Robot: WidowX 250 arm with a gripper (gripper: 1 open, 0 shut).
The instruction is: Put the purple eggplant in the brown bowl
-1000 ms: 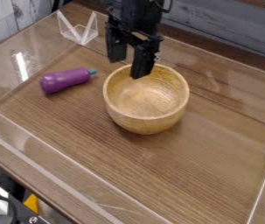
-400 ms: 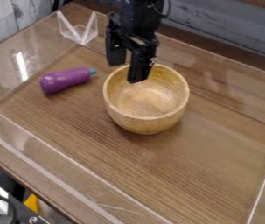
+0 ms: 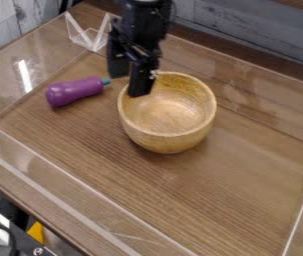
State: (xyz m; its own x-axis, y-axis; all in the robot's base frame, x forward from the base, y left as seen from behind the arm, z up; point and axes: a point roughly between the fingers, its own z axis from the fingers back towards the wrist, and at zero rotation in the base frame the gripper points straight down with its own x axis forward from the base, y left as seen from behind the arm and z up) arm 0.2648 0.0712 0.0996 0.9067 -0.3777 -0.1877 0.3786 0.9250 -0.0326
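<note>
The purple eggplant (image 3: 74,92) lies on its side on the wooden table, left of the brown bowl (image 3: 169,112), its teal stem end pointing right toward the bowl. The bowl holds nothing. My gripper (image 3: 128,79) hangs pointing down over the bowl's left rim, between bowl and eggplant. Its black fingers (image 3: 140,80) stand apart with nothing between them: it is open. The eggplant's stem end is just left of the fingers, apart from them.
A clear acrylic wall (image 3: 34,55) rims the table (image 3: 181,190), with a clear bracket (image 3: 90,35) at the back left. A grey plank wall stands behind.
The gripper has shifted left, from above the bowl's back-middle to over its left rim, nearer the eggplant. Eggplant and bowl have not moved.
</note>
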